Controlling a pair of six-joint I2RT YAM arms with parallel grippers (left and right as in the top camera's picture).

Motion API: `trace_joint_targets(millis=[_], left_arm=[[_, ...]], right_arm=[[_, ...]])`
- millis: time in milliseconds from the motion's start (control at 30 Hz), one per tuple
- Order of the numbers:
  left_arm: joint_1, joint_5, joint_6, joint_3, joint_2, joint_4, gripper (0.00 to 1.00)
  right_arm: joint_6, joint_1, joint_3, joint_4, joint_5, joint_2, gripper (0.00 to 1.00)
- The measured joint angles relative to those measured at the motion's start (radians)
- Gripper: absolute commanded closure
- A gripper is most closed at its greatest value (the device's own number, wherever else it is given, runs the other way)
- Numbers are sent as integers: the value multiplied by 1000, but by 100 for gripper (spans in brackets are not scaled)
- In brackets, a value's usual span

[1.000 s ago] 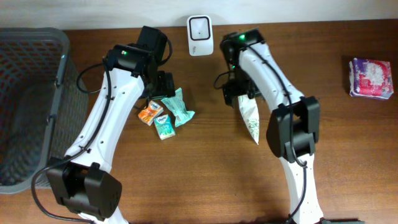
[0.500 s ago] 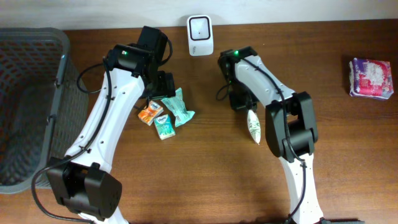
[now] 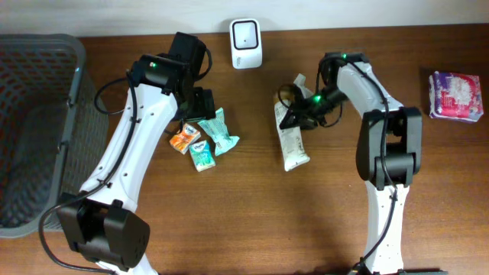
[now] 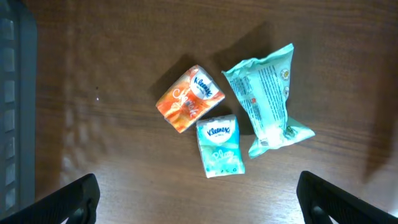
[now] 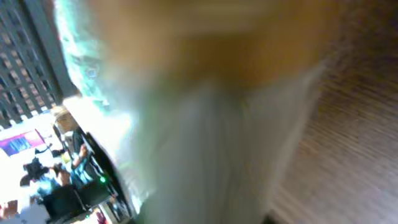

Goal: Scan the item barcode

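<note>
Hovering over the brown wood desk (image 3: 252, 221), left hand (image 4: 196, 186) gapes wide above tissue packs (image 4: 217, 146). Right hand (image 3: 296, 116) meets the pouch (image 3: 293, 147) at its upper end; gripping or not, cannot tell. Scanner (image 3: 246, 33) lies beyond that hand, by a pale wall (image 3: 367, 11).

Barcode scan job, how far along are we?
Done: one item, the white pouch, is singled out from the rest. In hand: it sits at the right pincer, below and right of the scanner; the blurred wrist view leaves the grip unclear. Left: present it to the scanner, then the three small packs under the open left pincer and the pink pack at far right.
</note>
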Motion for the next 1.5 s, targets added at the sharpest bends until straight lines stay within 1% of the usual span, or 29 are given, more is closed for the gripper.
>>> trace_joint_targets(millis=[67, 100, 133, 200, 267, 300, 367, 400, 467, 600, 667, 700, 733, 767, 800, 867, 900, 933, 967, 1000, 1067, 1200, 1267, 1333, 1467, 1500], left_arm=[[0, 0, 0, 0, 0, -1, 1], [0, 0, 0, 0, 0, -1, 1], [0, 0, 0, 0, 0, -1, 1], [0, 0, 0, 0, 0, -2, 1], [0, 0, 0, 0, 0, -1, 1], [0, 0, 0, 0, 0, -1, 1], [0, 0, 0, 0, 0, 0, 1], [0, 0, 0, 0, 0, 0, 1], [0, 0, 0, 0, 0, 0, 1], [0, 0, 0, 0, 0, 0, 1], [0, 0, 0, 0, 0, 0, 1], [0, 0, 0, 0, 0, 0, 1], [0, 0, 0, 0, 0, 0, 1], [0, 0, 0, 0, 0, -1, 1], [0, 0, 0, 0, 0, 0, 1], [0, 0, 0, 0, 0, 0, 1], [0, 0, 0, 0, 0, 0, 1], [0, 0, 0, 0, 0, 0, 1], [0, 0, 0, 0, 0, 0, 1], [0, 0, 0, 0, 0, 0, 1], [0, 0, 0, 0, 0, 0, 1], [0, 0, 0, 0, 0, 0, 1], [0, 0, 0, 0, 0, 0, 1], [0, 0, 0, 0, 0, 0, 1], [0, 0, 0, 0, 0, -1, 1], [0, 0, 0, 0, 0, 0, 1]], right_arm=[[38, -4, -21, 8, 15, 0, 39], [54, -6, -13, 3, 31, 0, 38], [68, -11, 8, -43, 65, 1, 37], [80, -28, 160, -195, 159, 0, 35], [82, -29, 267, -277, 232, -10, 31], [83, -25, 278, -289, 261, -14, 23], [83, -10, 278, -297, 374, -15, 16], [85, -9, 278, -297, 404, -15, 15], [85, -11, 278, -296, 456, -15, 0], [66, -48, 267, -294, 485, -16, 1], [15, -78, 179, -281, 455, -15, 2], [-11, -85, 146, -273, 415, -15, 4], [-31, -87, 117, -254, 375, -16, 9], [-53, -87, 82, -225, 318, -15, 16], [-63, -87, 49, -196, 270, -15, 17], [-75, -87, -11, -121, 203, -16, 25], [-77, -87, -71, -74, 132, -22, 48], [-79, -87, -88, -63, 107, -26, 58], [-84, -87, -132, 2, 75, -36, 78], [-82, -87, -173, 32, 33, -36, 96], [-74, -88, -204, 54, -21, -37, 96], [-68, -87, -210, 68, -132, -37, 96], [-100, -88, -187, 21, -256, -31, 96], [-171, -88, -121, -91, -330, -29, 96], [-430, -88, 103, -338, -398, -32, 96], [-515, -88, 163, -396, -402, -34, 96]])
